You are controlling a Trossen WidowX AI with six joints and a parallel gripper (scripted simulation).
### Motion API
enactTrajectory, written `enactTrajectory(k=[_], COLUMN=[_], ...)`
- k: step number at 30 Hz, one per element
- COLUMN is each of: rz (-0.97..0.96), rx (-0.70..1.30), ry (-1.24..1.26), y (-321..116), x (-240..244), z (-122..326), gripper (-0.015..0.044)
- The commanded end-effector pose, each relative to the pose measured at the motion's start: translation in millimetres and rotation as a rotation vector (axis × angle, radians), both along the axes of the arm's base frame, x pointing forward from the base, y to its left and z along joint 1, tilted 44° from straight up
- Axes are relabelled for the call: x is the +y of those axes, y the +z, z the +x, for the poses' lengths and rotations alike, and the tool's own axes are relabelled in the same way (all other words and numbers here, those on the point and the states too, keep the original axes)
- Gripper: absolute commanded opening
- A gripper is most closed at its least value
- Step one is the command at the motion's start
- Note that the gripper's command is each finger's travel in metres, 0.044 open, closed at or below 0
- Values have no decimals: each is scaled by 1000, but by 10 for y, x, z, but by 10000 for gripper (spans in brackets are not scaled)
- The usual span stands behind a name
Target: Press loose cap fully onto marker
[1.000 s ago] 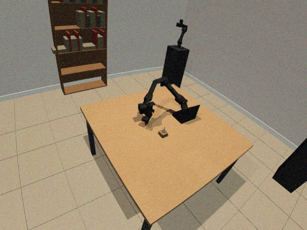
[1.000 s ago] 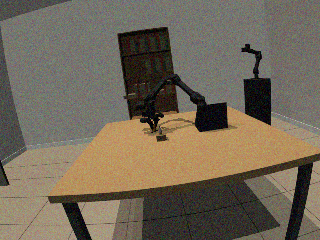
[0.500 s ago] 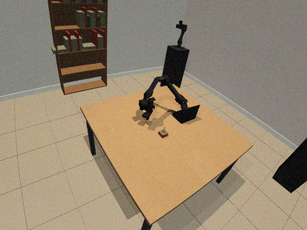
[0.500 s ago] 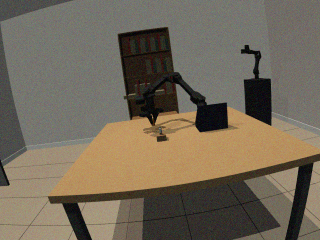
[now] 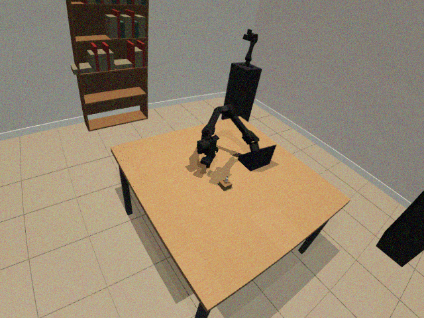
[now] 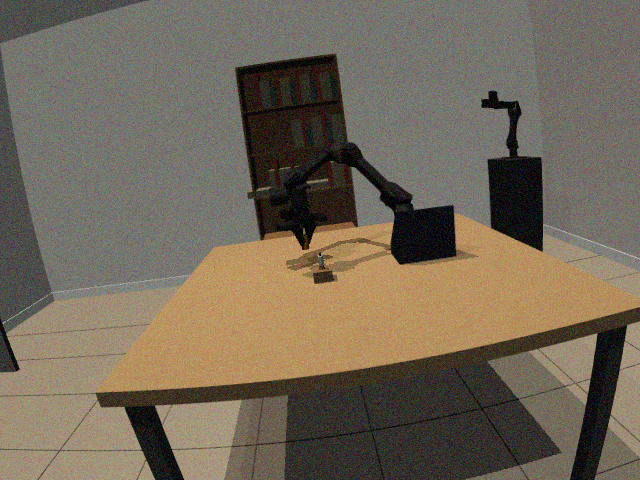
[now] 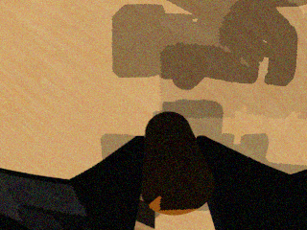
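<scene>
My gripper points down and is shut on the cap. The cap is dark brown with an orange edge at its near end in the wrist view. It is held between the fingertips, above the table. The marker stands upright, pale with a dark tip, in the small brown holder block. In the exterior view the gripper is behind the marker, a little to its left and higher. The holder block and marker are not in the wrist view.
The wooden table carries the arm and the holder block. A black box-like panel stands at the arm's base, right of the block. Shadows of the arm and gripper fall on the table. A bookshelf stands behind.
</scene>
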State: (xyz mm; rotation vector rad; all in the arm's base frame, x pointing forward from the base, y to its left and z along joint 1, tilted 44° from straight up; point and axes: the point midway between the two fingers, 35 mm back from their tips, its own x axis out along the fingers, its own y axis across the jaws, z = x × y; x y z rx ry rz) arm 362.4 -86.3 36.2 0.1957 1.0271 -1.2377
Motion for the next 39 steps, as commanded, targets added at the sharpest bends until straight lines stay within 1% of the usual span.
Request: enactTrajectory(k=[1,16,32,39], rz=[8,15,-5,-9], rx=[1,4,6,5], ry=[-2,-3,-8,-9], y=[-95,-423,-739,-797], x=[163,761,1332,1346], z=[-6,-101,-339,-370], gripper=[0,0,0,0])
